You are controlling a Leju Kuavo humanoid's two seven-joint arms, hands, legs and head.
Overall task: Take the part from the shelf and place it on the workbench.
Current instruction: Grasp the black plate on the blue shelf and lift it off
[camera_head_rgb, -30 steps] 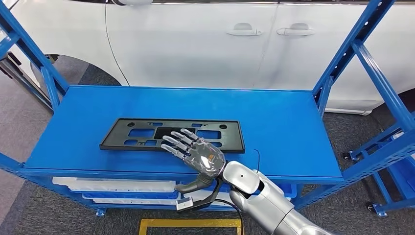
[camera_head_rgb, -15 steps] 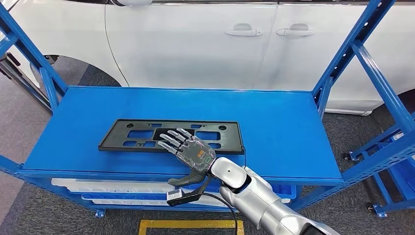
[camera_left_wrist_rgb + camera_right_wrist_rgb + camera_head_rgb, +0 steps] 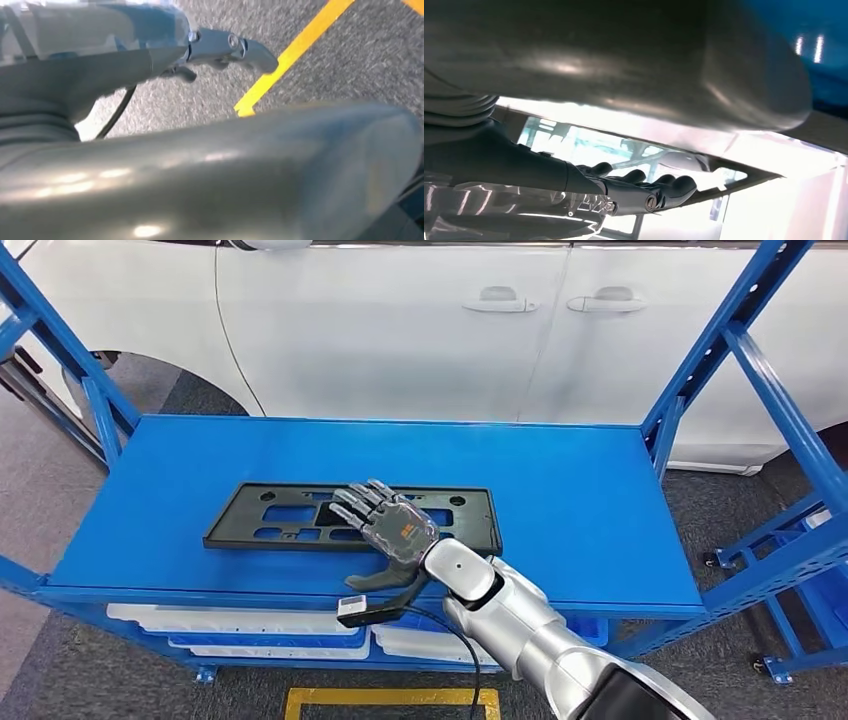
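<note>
My right arm [image 3: 530, 625] reaches forward and inward from the lower right, silver forearm angled up to the wrist. Right hand [image 3: 392, 530] is palm down, fingers [image 3: 358, 502] extended and slightly spread, thumb hanging low. Left hand [image 3: 220, 50] hangs low, fingers partly curled; grip unclear.

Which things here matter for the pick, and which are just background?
Job:
black part on the shelf top
right hand, fingers over the part, thumb just inside the shelf edge

Background:
white car
white panels on the lower shelf
yellow floor line
</note>
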